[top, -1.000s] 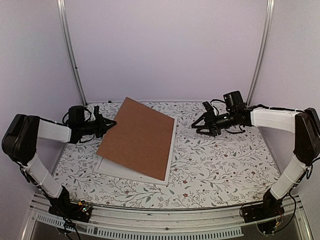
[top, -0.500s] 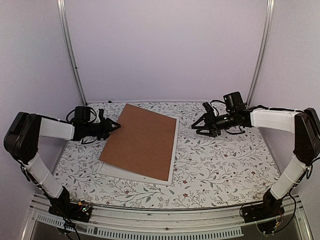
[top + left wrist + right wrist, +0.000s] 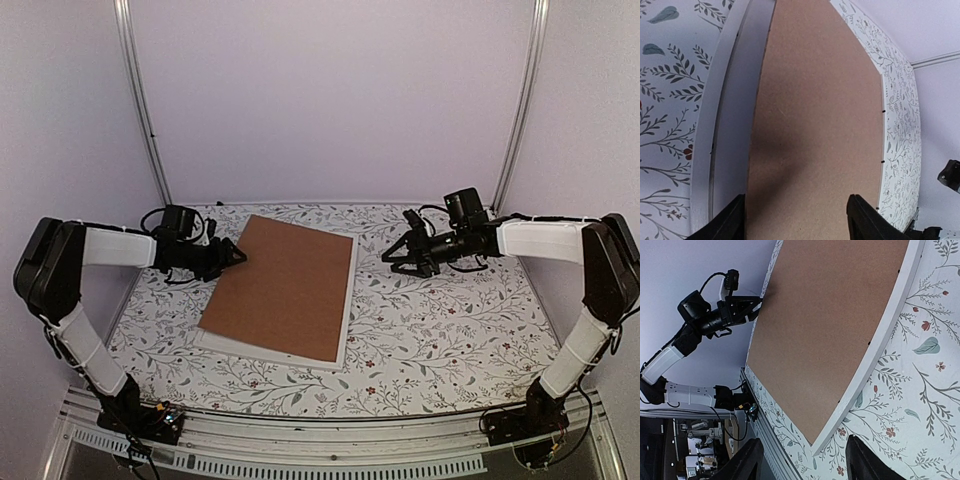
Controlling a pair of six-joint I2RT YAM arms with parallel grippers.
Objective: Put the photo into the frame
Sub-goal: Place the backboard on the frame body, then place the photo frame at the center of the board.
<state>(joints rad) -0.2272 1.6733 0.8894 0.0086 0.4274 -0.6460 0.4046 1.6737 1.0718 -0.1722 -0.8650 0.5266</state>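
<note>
While the brown backing panel (image 3: 285,285) lies across the frame (image 3: 262,347), only a white strip of frame shows along the panel's near and right edges. The photo is not visible anywhere. It may be under the panel, but I cannot confirm that.

The panel sits slightly skewed, with more white showing at its near-left corner. I judge it is not seated in the frame's recess.

The left hand (image 3: 232,256) is at the panel's far-left corner. Its fingers (image 3: 732,222) are spread wide over the board and pinch nothing. The frame bears the board's weight, not the hand.

The right hand (image 3: 392,256) hovers off the panel's far-right corner, apart from it, above the patterned surface (image 3: 450,320). Its fingers (image 3: 752,460) are spread with nothing between them. It is probably held there to leave the board room and to be ready to square that edge.

The likely next job is to align the panel and press it in. The risk is shoving the whole frame sideways.
</note>
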